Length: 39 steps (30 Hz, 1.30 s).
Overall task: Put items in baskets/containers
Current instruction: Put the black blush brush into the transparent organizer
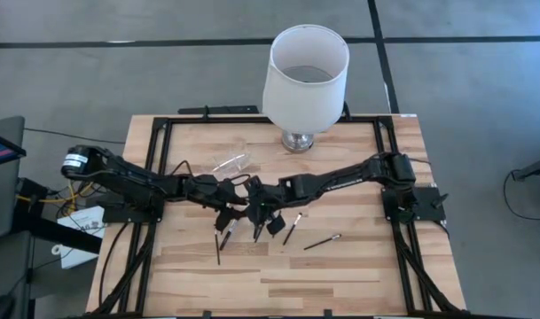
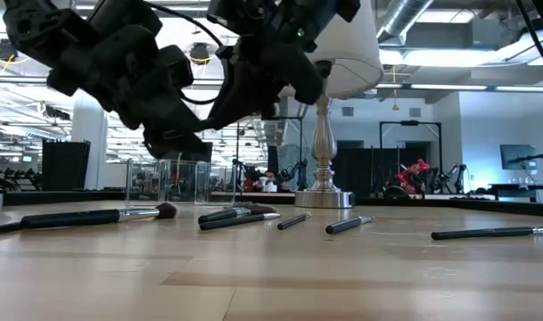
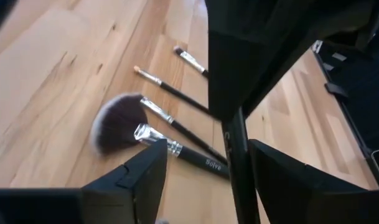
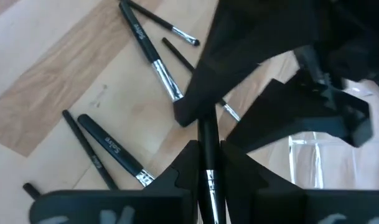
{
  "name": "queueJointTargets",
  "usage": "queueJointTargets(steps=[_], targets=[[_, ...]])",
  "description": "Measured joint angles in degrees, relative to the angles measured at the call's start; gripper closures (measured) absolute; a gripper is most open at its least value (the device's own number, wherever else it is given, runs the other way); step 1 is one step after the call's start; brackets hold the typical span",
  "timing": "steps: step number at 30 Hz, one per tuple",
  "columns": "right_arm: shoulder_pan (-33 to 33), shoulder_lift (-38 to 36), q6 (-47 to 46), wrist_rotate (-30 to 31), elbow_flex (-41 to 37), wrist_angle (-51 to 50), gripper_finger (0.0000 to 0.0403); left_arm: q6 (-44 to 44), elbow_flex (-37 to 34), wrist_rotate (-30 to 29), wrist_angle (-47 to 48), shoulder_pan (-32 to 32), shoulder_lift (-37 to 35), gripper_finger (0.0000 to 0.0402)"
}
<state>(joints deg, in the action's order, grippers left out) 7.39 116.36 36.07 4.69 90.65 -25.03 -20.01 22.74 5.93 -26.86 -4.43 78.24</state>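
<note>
Both grippers meet over the table's middle. My right gripper (image 1: 259, 206) (image 4: 208, 149) is shut on one thin dark makeup brush (image 4: 206, 134). That brush's free end runs between the open fingers of my left gripper (image 1: 230, 199) (image 3: 208, 162), and I see no touch there. Several other brushes lie flat on the wood below: a fan-headed one (image 3: 117, 121), others (image 4: 155, 62) (image 1: 292, 229) (image 1: 323, 241) (image 1: 218, 246). The clear box (image 1: 230, 163) (image 4: 313, 162) lies on the table just beyond the grippers, toward the far edge. My right gripper pinches the dark handle (image 4: 209, 177) of one brush between its two fingers (image 4: 184, 165), at the lettered stretch. The handle runs along the fingers and sticks out past their ends toward my left gripper. The brush is lifted clear of the table.
A large white lampshade on a shiny silver base (image 1: 305, 75) stands at the table's far edge, right of the box. Black frame rails (image 1: 389, 151) run along the table's sides. Bare wood (image 1: 278, 283) lies toward the near edge.
</note>
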Motion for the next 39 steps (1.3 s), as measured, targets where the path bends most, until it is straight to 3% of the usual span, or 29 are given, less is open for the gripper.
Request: queueJointTargets(steps=[5, 12, 16, 20, 26, 31, 34, 36, 39], targets=[[0.0, 0.0, 0.5, 0.0, 0.0, 0.1, 0.0354, 0.0, 0.0, 0.0, -0.6, 0.0, -0.1, 0.0216], [-0.1, 0.0, 0.4, 0.3, 0.0, 0.1, 0.0364, 0.0, 0.0, 0.3, -0.8, 0.0, -0.2, 0.0306], [-0.1, -0.1, -0.5, 0.2, -0.1, 0.4, 0.0332, 0.1, 0.0, 0.0, -0.5, 0.0, -0.2, 0.0362], [0.5, -0.2, -1.5, 1.3, 0.0, 1.3, 0.0293, 0.2, 0.0, -0.7, -0.5, 0.0, -0.2, 0.0364], [4.4, -2.3, 2.7, 18.1, 4.7, -4.1, 0.0248, 0.5, 0.0, -3.2, -0.6, 0.0, -1.9, 0.0357], [7.3, -8.4, 2.1, 29.5, 6.9, -12.8, 0.0236, 3.9, 0.0, -3.4, 0.1, 1.5, -12.1, 0.0361], [7.2, -14.3, -6.6, 28.0, 7.0, -19.3, 0.024, 7.1, 0.1, -3.4, 2.3, 4.0, -20.3, 0.036], [6.3, -18.4, -13.8, 23.3, 6.2, -22.5, 0.0245, 9.0, 0.0, -3.4, 4.3, 6.0, -25.5, 0.0356], [3.4, -24.0, -20.5, 15.2, 0.2, -18.8, 0.0254, 12.4, 0.0, -3.5, 7.5, 8.4, -31.1, 0.0358]])
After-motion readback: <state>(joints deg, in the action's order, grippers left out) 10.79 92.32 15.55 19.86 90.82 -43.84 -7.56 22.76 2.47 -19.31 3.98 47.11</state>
